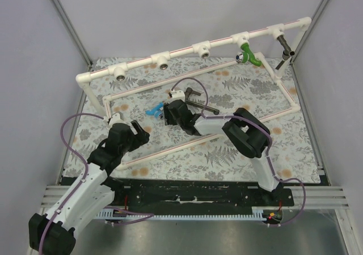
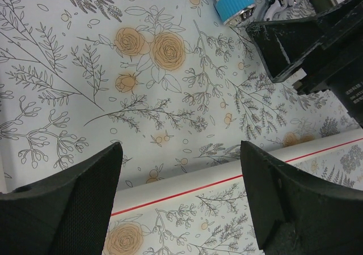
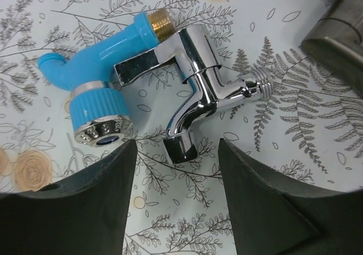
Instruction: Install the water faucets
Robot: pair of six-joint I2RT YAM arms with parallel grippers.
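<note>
A shiny silver faucet [image 3: 198, 79] lies on the flowered mat next to a light blue faucet [image 3: 96, 85]. My right gripper [image 3: 177, 148] is open just above them, with the silver spout tip between its fingers. In the top view it [image 1: 167, 113] hides the silver faucet, and the blue faucet [image 1: 153, 111] shows to its left. A green faucet [image 1: 248, 55] and a metal faucet with a dark handle [image 1: 282, 50] hang from the white top pipe [image 1: 181, 50]. A dark grey lever faucet [image 1: 198, 101] lies behind my right gripper. My left gripper [image 1: 138, 131] is open and empty over the near pipe [image 2: 227, 173].
The white pipe frame stands on the mat; its top rail has three open fittings [image 1: 164, 63] on the left. My right gripper's black fingers [image 2: 300, 39] show in the left wrist view, beside the blue faucet [image 2: 232, 0]. Grey walls close in left, right and back.
</note>
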